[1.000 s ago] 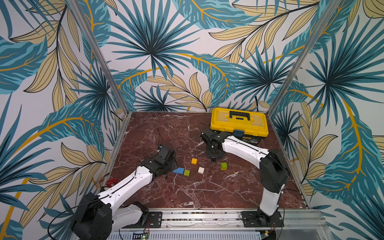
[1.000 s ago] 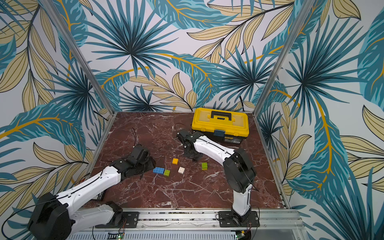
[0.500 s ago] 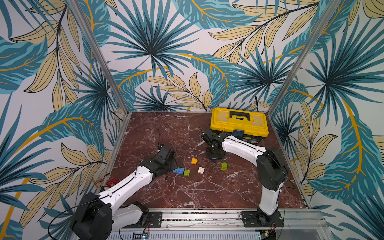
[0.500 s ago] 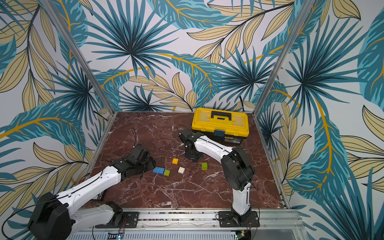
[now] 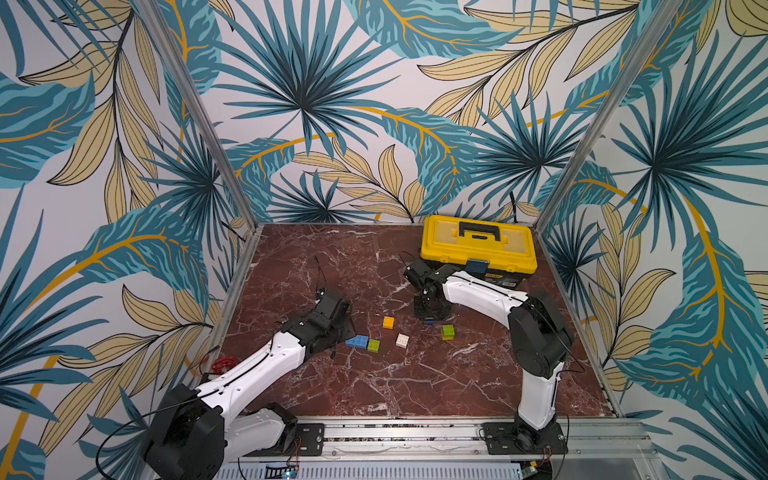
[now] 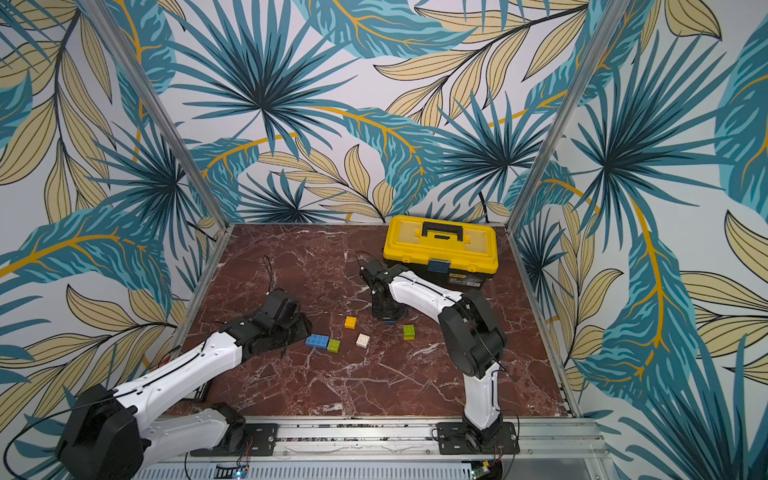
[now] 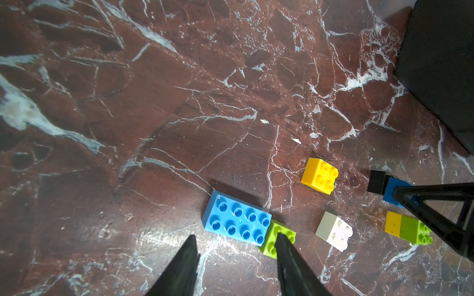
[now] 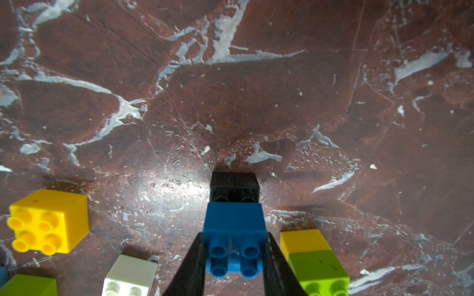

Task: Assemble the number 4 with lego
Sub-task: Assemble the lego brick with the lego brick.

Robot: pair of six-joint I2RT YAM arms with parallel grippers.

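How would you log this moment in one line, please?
right gripper: shut on small blue brick just above black brick | left gripper: open near long blue brick | loose: white brick, yellow brick

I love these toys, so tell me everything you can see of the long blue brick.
The long blue brick is glossy light-blue plastic with eight round studs in two rows of four. It lies flat on the table, studs up, unheld. A green brick butts against one short end; whether they are joined cannot be told. The open left gripper is poised close by it, and no contact shows.
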